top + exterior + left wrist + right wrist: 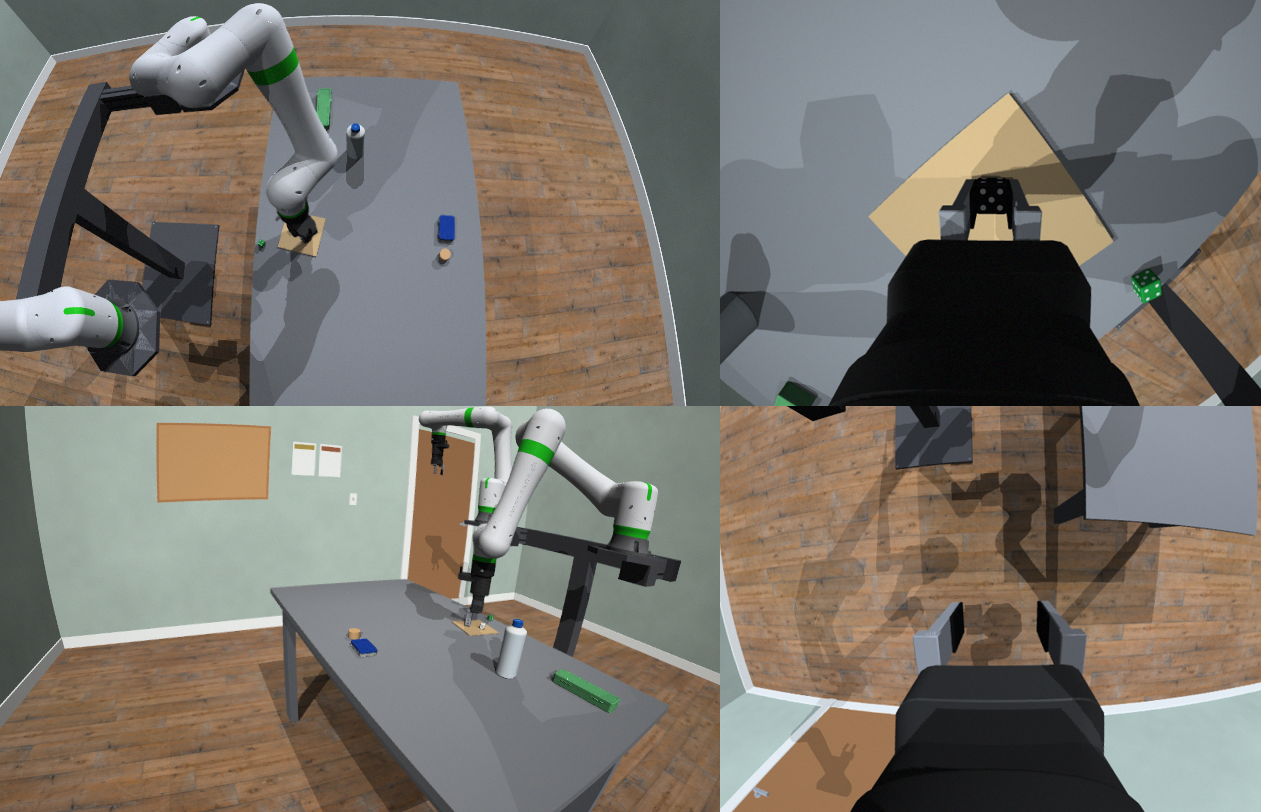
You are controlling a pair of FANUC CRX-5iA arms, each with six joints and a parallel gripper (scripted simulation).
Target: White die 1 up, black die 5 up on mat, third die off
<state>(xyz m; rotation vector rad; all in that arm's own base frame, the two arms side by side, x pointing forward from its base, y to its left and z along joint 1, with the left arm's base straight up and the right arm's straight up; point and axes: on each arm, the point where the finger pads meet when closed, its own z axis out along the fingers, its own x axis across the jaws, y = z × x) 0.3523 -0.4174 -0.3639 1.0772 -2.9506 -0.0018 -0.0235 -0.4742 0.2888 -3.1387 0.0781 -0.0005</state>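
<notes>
My left hand [306, 239] [471, 621] [991, 194] is partly open, its fingers drawn in on opposite sides of the black die [990, 195], and I take it that I have the die gripped between them. In the left wrist view it sits near the tips over the mat [317, 245] [466, 626] [947, 175], with a five-spot face turned toward the camera; whether its underside touches the mat I cannot tell. The white die [482, 625] is on the mat near my fingers in the exterior view; its top number is too small to read there, so I can't vouch for the 1. The green die [261, 243] [490, 617] [1146, 285] lies off the mat on the worktop [403, 302] [322, 617] [829, 52], close to the edge, which is where the third one may stay. My right hand [438, 470] [999, 616] is spread wide with nothing in it, well apart from the work. I judge the step in hand to be setting the black die down, late in the task if the white one is already right. The next move wants me to bring it down level, all of it inside the mat's border and beside the white die without nudging it, the five facing up. Once it bears flat I should part my fingers evenly, since a lopsided release might tip it, then lift straight up and move clear.
</notes>
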